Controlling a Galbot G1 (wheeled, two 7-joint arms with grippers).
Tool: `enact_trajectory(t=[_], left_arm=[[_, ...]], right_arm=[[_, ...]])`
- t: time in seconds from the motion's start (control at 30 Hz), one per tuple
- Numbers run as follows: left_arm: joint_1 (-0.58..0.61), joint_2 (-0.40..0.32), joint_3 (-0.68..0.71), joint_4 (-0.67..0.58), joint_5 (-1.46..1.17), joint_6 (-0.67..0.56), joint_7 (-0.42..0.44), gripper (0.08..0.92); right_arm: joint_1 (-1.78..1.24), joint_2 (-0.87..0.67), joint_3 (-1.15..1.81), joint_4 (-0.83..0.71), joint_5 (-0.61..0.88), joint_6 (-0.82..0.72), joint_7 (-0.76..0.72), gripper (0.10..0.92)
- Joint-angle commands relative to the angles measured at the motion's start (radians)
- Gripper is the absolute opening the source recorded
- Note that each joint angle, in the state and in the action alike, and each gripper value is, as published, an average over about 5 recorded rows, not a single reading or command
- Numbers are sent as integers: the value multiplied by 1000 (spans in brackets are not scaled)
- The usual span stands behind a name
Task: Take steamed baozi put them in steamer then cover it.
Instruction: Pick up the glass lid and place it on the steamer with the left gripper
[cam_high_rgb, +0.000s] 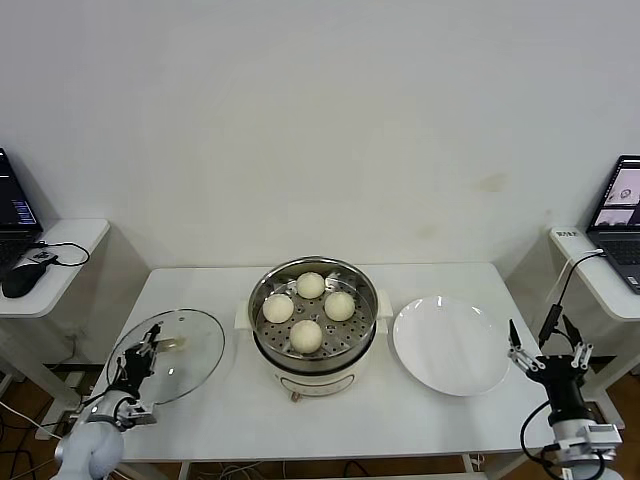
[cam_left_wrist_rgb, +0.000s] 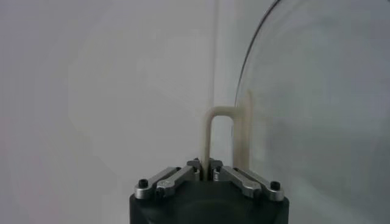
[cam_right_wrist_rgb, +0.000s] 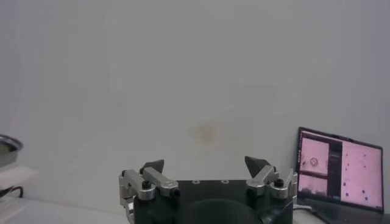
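left pincer (cam_left_wrist_rgb: 206, 175) clamped on cover (cam_high_rgb: 180, 352) handle; right pincer (cam_high_rgb: 545, 352) apart, apparently idle

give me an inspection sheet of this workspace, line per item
surface: white table, bare at the front edge
job's things: four steamed baozi sit in the steamer; the cover is off the pot, at the table's left end
clutter: empty white plate right of the steamer
grippers: left gripper shut on the cover's handle; right gripper open, holding nothing, off the table's right end
cables: black cable by the right side desk
surroundings: laptop on a side desk at each side, white wall behind
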Motion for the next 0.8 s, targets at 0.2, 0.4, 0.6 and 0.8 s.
enact_trajectory(t=[0.2,0.4,0.6,0.8], left_arm=[[210,131,-155,-525,-163,241,159,148],[213,199,-96,-690,-213,343,223,148],[141,249,57,-767,-265,435,238,148],[13,274,272,-757,-260,530,237,148]], right_arm=[[1,-3,-30,-6,-21,2,-4,823],[2,2,-59,-21,-52,2,-14,823],[14,11,-102,-50,-122,4,-17,823],[29,49,-138,-64,-226,5,-10,823]])
